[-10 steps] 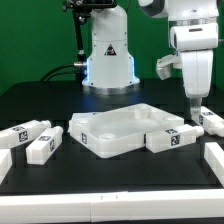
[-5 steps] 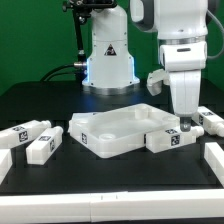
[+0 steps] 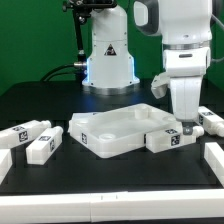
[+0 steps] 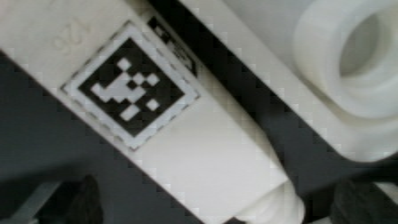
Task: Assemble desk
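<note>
The desk top [image 3: 118, 131] lies flat in mid-table, a white rimmed slab. One chunky white desk leg [image 3: 168, 139] with a black-and-white tag rests against its side at the exterior view's right. My gripper [image 3: 184, 124] hangs low over that leg's far end, open. In the wrist view the tagged leg [image 4: 151, 110] runs diagonally between my two dark fingers [image 4: 71, 200], which stand wide on either side of it and grip nothing. The desk top's rounded rim [image 4: 347, 60] shows beside the leg.
Two more legs [image 3: 24, 133] [image 3: 44, 146] lie at the exterior view's left and another [image 3: 212, 121] at its right, behind my gripper. A white rail [image 3: 214, 158] stands at the front right. The robot base [image 3: 108, 55] rises behind the desk top.
My gripper has moved toward the exterior view's left and come down over the leg beside the desk top. Its jaws stayed open. No part has moved.
</note>
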Available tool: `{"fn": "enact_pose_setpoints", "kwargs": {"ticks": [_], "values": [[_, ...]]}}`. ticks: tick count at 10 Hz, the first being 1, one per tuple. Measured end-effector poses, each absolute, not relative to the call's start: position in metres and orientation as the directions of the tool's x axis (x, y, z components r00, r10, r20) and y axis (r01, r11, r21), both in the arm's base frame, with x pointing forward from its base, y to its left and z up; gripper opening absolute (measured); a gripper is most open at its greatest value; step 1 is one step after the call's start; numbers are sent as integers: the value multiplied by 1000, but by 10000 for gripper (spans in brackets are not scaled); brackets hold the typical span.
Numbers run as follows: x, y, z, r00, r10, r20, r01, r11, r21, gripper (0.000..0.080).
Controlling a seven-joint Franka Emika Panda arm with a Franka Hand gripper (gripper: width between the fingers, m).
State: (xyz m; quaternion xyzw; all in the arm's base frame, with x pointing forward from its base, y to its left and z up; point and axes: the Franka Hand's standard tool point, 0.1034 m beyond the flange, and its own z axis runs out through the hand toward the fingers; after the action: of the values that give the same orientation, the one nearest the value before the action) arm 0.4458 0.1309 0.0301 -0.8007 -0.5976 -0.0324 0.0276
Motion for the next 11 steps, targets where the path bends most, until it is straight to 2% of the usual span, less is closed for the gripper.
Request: {"fn": "enact_pose_setpoints", "kwargs": {"ticks": [9, 10, 11], "values": [[442, 114, 6, 312, 945, 97, 950, -311, -21, 649], [442, 114, 6, 312, 945, 97, 950, -311, -21, 526], [442, 114, 6, 312, 945, 97, 950, -311, -21, 526]]}}
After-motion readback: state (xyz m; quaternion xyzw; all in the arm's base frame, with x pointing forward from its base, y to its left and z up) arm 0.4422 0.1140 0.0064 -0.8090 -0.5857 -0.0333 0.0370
